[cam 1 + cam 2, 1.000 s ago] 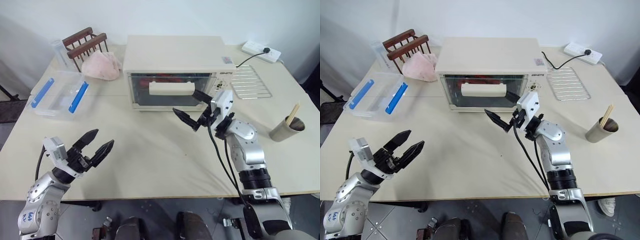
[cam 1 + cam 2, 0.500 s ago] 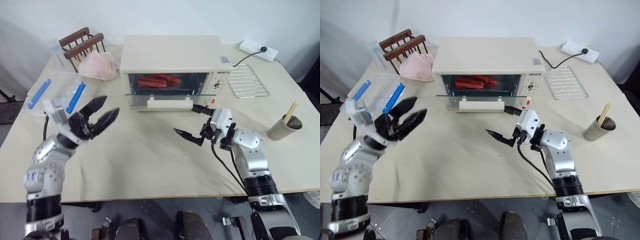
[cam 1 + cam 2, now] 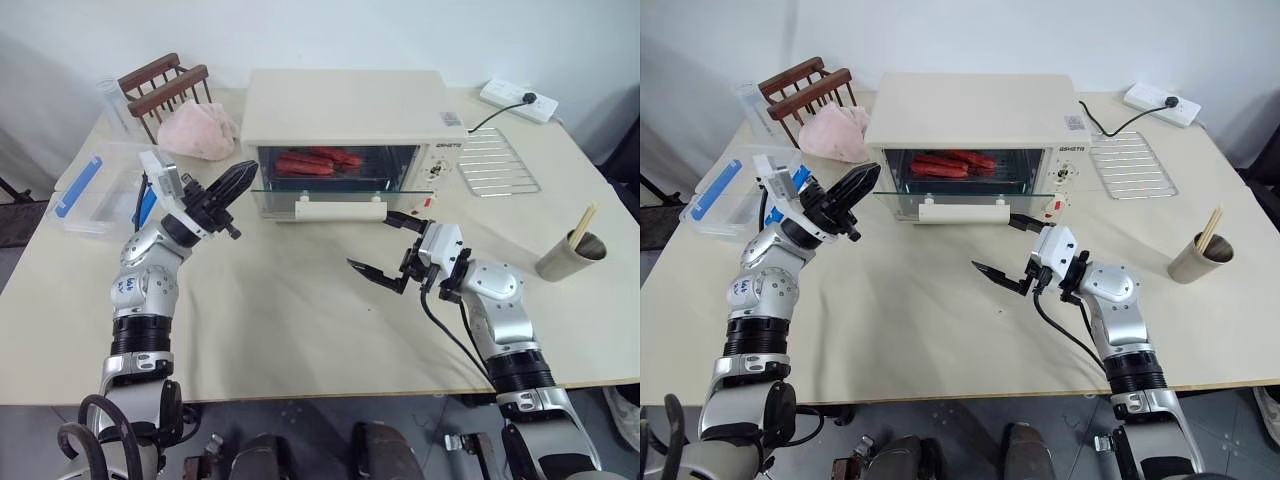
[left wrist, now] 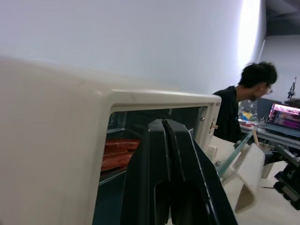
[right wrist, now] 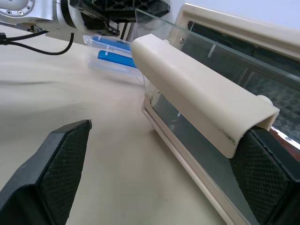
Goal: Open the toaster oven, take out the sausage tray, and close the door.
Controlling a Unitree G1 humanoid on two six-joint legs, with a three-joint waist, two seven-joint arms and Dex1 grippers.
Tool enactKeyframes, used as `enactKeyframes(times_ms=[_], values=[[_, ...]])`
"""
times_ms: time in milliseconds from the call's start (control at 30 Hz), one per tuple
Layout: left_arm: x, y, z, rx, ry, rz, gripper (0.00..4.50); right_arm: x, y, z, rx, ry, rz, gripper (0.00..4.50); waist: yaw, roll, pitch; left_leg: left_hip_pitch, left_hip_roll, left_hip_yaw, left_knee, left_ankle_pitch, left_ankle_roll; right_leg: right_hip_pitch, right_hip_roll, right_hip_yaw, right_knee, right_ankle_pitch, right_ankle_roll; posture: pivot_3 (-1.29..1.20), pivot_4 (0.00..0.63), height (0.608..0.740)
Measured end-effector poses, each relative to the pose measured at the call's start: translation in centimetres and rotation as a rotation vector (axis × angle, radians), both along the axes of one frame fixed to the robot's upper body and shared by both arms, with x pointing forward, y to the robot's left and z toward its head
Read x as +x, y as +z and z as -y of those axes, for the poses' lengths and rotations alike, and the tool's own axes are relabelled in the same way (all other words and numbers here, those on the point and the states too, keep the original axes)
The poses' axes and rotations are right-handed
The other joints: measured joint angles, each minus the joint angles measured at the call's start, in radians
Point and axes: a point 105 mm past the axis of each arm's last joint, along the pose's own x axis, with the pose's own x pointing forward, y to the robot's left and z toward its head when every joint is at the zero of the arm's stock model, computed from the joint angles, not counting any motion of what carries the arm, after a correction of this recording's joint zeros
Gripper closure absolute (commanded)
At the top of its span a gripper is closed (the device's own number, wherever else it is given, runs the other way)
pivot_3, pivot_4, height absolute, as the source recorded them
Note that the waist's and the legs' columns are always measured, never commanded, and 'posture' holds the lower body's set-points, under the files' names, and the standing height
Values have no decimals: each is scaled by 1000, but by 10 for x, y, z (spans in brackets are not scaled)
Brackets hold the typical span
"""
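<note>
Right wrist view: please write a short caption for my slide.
Open right gripper beside the cream handle of the lowered glass door.

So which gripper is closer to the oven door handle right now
The right. The right gripper sits open just in front of the door handle, by its right end. The left gripper, shut, is off the oven's left front corner.

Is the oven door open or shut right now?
Open. The door is folded partway down, its handle out front, and the sausages show uncovered inside.

door (image 3: 330, 190): dropped open | left tool (image 3: 240, 178): risen to oven's corner, closed
</note>
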Motion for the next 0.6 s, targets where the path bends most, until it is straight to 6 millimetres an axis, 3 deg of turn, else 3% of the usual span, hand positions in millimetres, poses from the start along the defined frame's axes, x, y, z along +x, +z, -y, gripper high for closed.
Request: enactKeyframes(times_ms=[233, 600], values=[[4, -18, 10, 59, -36, -79, 4470, -6, -4, 11, -32, -32, -1, 0, 13, 0, 0, 0, 0, 0, 1, 0, 0, 0, 0, 0, 0, 0, 0, 0, 150, 740], [0, -46, 33, 187, -156, -169, 4470, -40, -33, 71, -96, -273, -107, 0, 41, -1, 0, -2, -1, -1, 4, 0, 0, 1, 0, 0, -1, 0, 1, 0, 150, 740]])
